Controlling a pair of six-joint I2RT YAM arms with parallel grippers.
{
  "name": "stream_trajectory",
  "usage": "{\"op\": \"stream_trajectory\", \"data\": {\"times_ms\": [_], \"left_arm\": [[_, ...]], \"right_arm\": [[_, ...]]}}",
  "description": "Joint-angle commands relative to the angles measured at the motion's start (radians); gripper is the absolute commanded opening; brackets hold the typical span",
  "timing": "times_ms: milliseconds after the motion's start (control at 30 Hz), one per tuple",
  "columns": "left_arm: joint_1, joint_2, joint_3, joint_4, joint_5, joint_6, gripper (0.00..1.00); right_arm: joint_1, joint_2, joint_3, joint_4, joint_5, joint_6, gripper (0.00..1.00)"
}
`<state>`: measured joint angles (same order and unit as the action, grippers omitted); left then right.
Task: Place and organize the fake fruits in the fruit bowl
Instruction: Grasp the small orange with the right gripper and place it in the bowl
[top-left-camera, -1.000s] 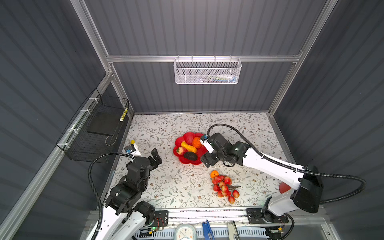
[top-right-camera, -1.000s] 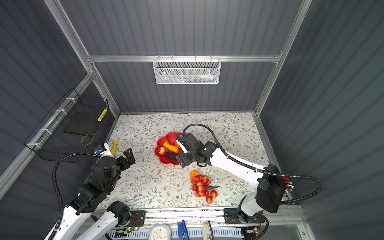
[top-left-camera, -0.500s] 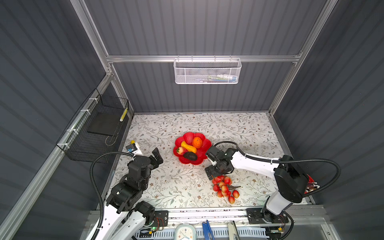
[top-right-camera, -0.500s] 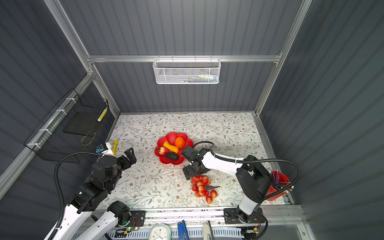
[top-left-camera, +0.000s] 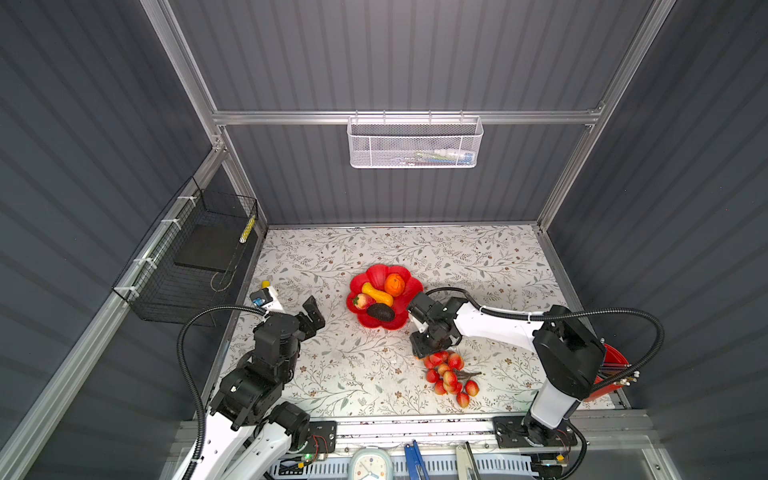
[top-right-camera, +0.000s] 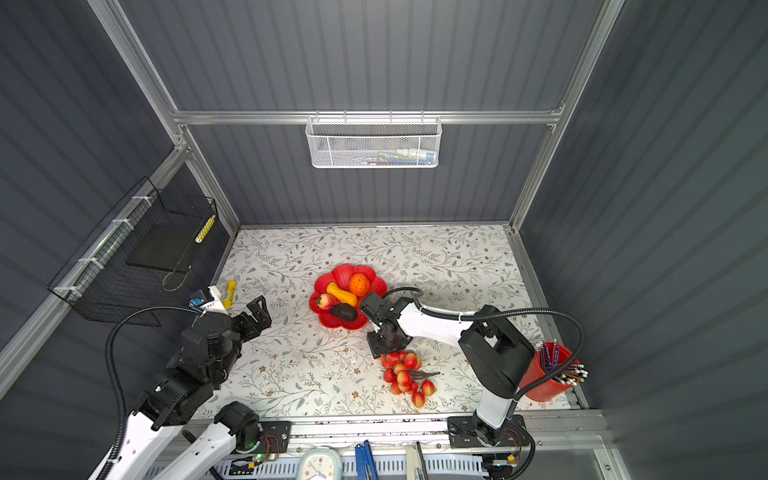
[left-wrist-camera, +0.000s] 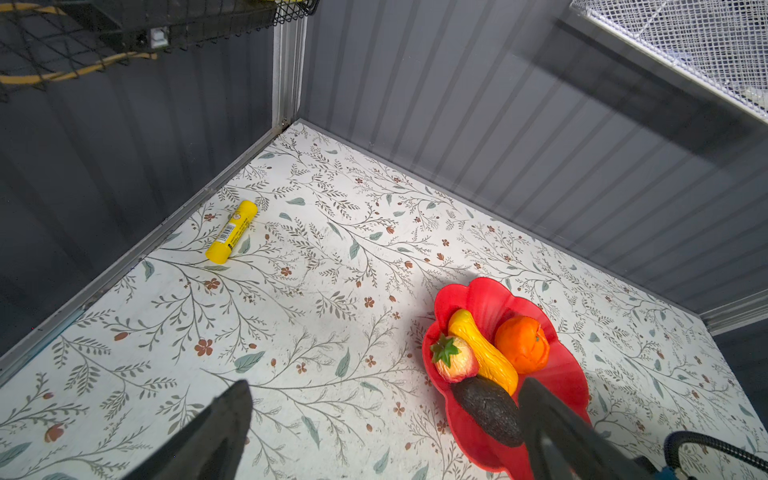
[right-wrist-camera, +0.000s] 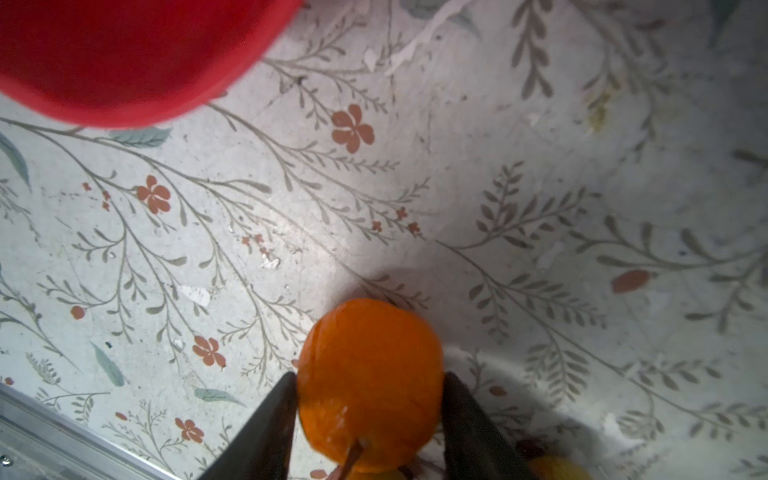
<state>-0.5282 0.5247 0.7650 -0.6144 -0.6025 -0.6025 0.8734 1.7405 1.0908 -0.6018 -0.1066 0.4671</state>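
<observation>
Four fruits are seen in the bowl (top-left-camera: 376, 274), which is set near the middle of the tabletop (top-left-camera: 332, 374): an orange (top-left-camera: 394, 285), a squash (top-left-camera: 377, 293), a strawberry (top-left-camera: 363, 301) and an avocado (top-left-camera: 380, 311), laid close together, with the avocado nearest the front rim. Two pieces are found outside it. In the right wrist view a second orange (right-wrist-camera: 370, 353) is shown clamped between the fingers of the right pincer (right-wrist-camera: 370, 382), near the bowl's front-right rim. Whether it is lifted clear of the tabletop cannot be told. The berries (top-left-camera: 446, 372) lie between the bowl and the front edge, just beside that pincer. The left pincer (left-wrist-camera: 386, 388) is held wide apart and empty near the left edge. The task is judged well past half done: the second orange is yet to be carried in, then the berries, and the pieces perhaps tidied.
</observation>
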Motion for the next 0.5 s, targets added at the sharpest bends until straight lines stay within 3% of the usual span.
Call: {"op": "stream_trajectory", "data": {"times_ms": [0,200,467], "left_arm": [[0.004,0.001,0.025,-0.019,-0.012,0.015,1.0],[0.004,0.006,0.032,-0.023,-0.01,0.014,1.0],[0.004,0.008,0.036,-0.026,-0.018,0.018,1.0]], "right_arm": [[0.005,0.007,0.023,0.015,-0.008,-0.01,0.44],[0.004,-0.053,0.048,0.028,0.027,-0.027,0.3],[-0.017,-0.195,0.137,-0.034,0.101,-0.114,0.31]]}}
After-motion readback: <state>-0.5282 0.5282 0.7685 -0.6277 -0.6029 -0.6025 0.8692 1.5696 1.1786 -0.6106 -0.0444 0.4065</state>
